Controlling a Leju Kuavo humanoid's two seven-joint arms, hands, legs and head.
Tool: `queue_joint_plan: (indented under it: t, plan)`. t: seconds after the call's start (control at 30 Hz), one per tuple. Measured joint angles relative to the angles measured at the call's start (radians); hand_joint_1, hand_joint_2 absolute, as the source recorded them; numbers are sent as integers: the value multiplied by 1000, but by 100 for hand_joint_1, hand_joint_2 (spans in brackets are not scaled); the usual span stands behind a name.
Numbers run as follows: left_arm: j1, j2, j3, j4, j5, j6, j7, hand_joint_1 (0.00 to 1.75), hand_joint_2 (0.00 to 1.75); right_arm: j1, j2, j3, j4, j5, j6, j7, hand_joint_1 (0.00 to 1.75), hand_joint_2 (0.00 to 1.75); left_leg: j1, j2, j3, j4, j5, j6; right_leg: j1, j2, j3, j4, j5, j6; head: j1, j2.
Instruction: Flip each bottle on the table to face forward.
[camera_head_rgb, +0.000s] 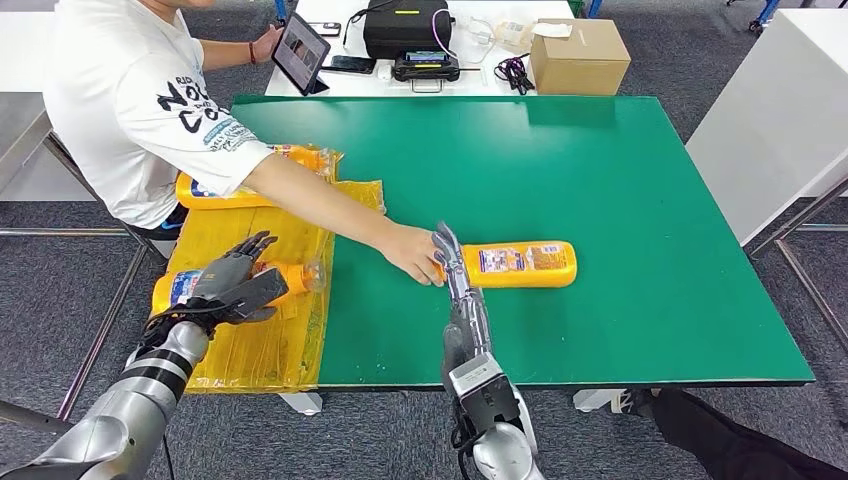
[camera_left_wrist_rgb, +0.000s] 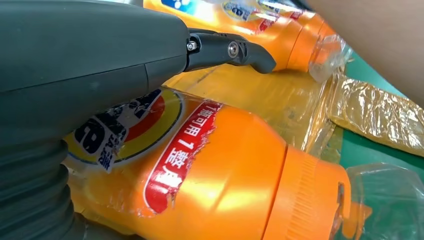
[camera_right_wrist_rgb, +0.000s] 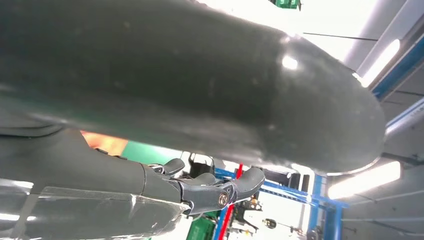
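Observation:
An orange bottle (camera_head_rgb: 523, 264) lies on its side in the middle of the green table (camera_head_rgb: 620, 180), label up. My right hand (camera_head_rgb: 450, 262) stands edge-on at its left end, fingers straight and apart, holding nothing. A person's hand (camera_head_rgb: 413, 252) reaches the same end. A second orange bottle (camera_head_rgb: 290, 278) (camera_left_wrist_rgb: 225, 170) lies on a yellow plastic bag (camera_head_rgb: 250, 340) at the table's left. My left hand (camera_head_rgb: 235, 280) (camera_left_wrist_rgb: 100, 60) sits over it with fingers spread, not closed round it. A third bottle (camera_head_rgb: 225, 192) (camera_left_wrist_rgb: 260, 25) lies farther back on the bag.
A person in a white shirt (camera_head_rgb: 130, 90) sits at the left, arm stretched across the table. Behind the green table stands a white table with a tablet (camera_head_rgb: 300, 52), a black case (camera_head_rgb: 405, 28) and a cardboard box (camera_head_rgb: 578, 56). A white cabinet (camera_head_rgb: 780, 120) is at the right.

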Motion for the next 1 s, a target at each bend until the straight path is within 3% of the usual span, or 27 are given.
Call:
queue_joint_plan:
  t: [0.2, 0.47, 0.63, 0.77, 1.0]
  plan:
    - [0, 2, 19, 15, 113, -152, -31, 0, 0, -15, 3, -2, 32, -13, 16, 11, 0, 0, 0, -1, 1, 0, 0, 0, 0, 0, 2, 0, 0, 0, 0, 0]
    - [14, 6, 88, 19, 391, -519, -114, 0, 0, -42, 5, -4, 84, -33, 39, 8, 0, 0, 0, -1, 6, -1, 0, 0, 0, 0, 7, 0, -1, -1, 0, 0]
    - [18, 5, 103, 20, 441, -567, -106, 0, 0, -44, 5, -4, 89, -35, 40, 4, 0, 0, 0, -1, 6, -1, 0, 0, 0, -1, 7, 0, -1, -1, 0, 0]
    - [46, 6, 164, 22, 667, -702, -48, 0, 0, -56, 7, -4, 120, -49, 42, -3, 0, 0, 0, -1, 8, -1, 0, -1, 0, -1, 9, 0, -1, -1, 0, 0]
    - [71, -13, 175, 8, 782, -652, -55, 0, 0, -58, 8, -5, 141, -46, 35, -2, 0, 0, 0, -1, 8, 0, 0, -1, 0, 0, 9, 0, -1, -1, 0, 0]
